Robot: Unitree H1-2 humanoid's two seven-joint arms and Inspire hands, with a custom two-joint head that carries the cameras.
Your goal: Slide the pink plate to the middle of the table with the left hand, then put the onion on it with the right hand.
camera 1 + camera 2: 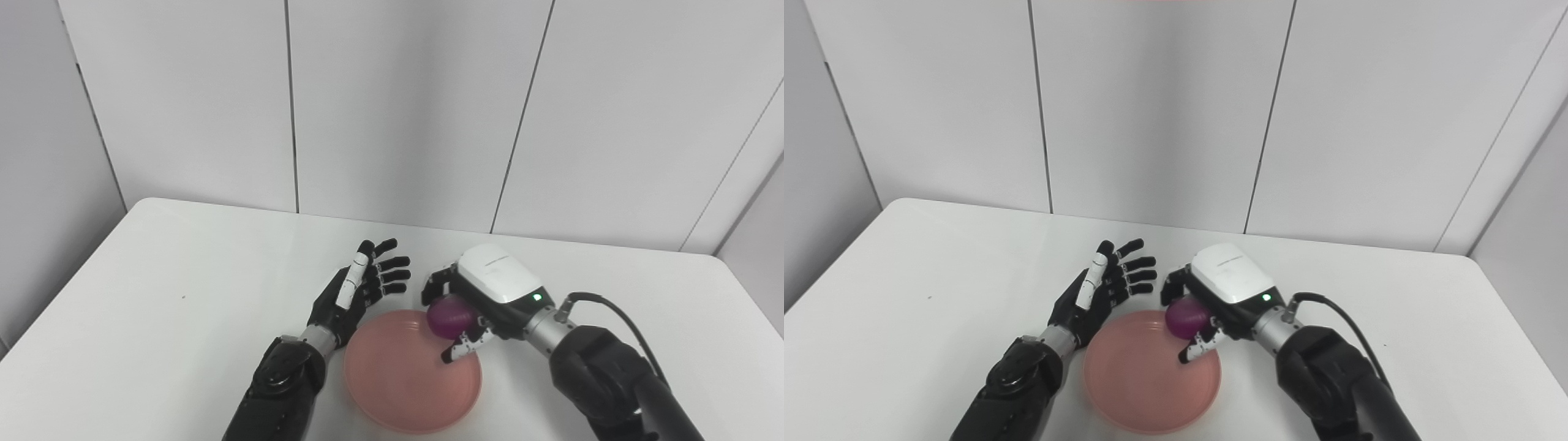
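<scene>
- On the white table (184, 257), near its front edge, lies the pink plate (404, 380), a shallow round dish with a raised rim.
- Right hand (484, 294): white-backed, reaching in from the right with its palm turned down and to the left; its fingers (436, 283) curl round the onion (450, 316), and the thumb (462, 349) closes beneath it, so the onion is held on both sides.
- Onion: purple and rounded, enclosed by the right hand's fingers above and behind and by the thumb below; it is held at the far right part of the plate, overlapping the rim and reaching partly outside it. Whether its underside touches the plate cannot be told from either view.
- Thumb tip of the right hand: white-segmented, pointing down over the plate's inner surface, just in front of the onion.
- Left hand (358, 291): black, with one white-covered finger; its fingers (392, 263) are spread and extended, holding nothing. They point away from the robot and toward the right hand, with a small gap between the two sets of fingertips.
- Plate relative to the left hand: the rim lies just beside the heel of the hand and the wrist; contact cannot be confirmed.
- Backdrop: pale wall panels (404, 110) with dark vertical seams stand beyond the far edge of the table.
</scene>
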